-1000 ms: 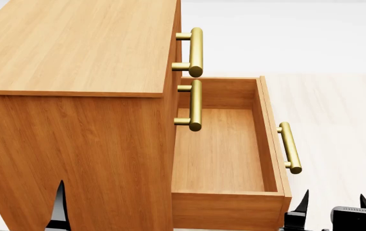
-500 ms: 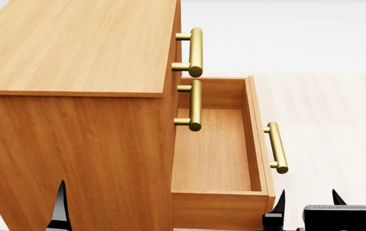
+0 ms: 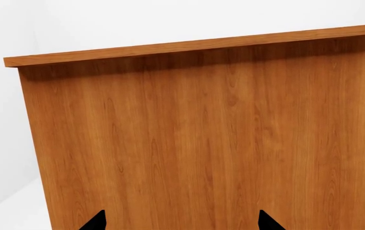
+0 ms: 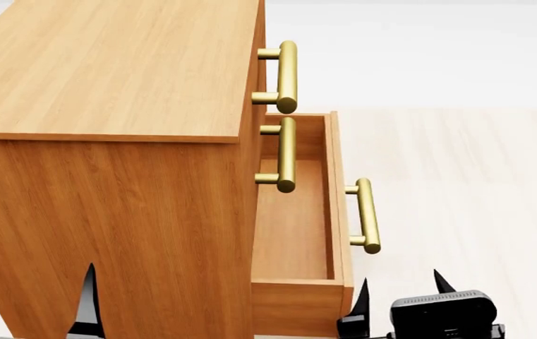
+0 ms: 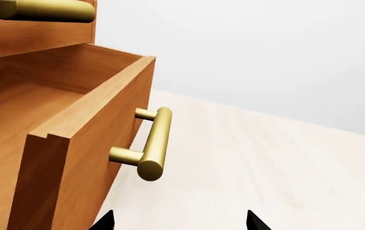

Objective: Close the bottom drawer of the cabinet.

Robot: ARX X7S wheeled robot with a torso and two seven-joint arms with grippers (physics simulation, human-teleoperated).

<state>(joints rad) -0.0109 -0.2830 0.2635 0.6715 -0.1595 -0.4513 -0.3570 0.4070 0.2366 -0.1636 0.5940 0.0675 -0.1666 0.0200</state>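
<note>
Left claw (image 4: 31,296): fingers spread, empty, positioned at the plain side panel of the cabinet (image 4: 108,212). Bottom drawer (image 4: 296,233): partly open, projecting from the cabinet front below the two upper handles (image 4: 287,76). Its brass handle (image 4: 367,215) faces outward. Right claw (image 4: 398,296): fingers apart, gripping nothing, located just beside the drawer's front corner, near the handle.

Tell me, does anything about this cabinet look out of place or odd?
Only one thing: the bottom drawer sticks out of the cabinet, partly open and empty, while the two upper drawers sit flush. It looks straight, not askew, and nothing appears damaged or spilled.
</note>
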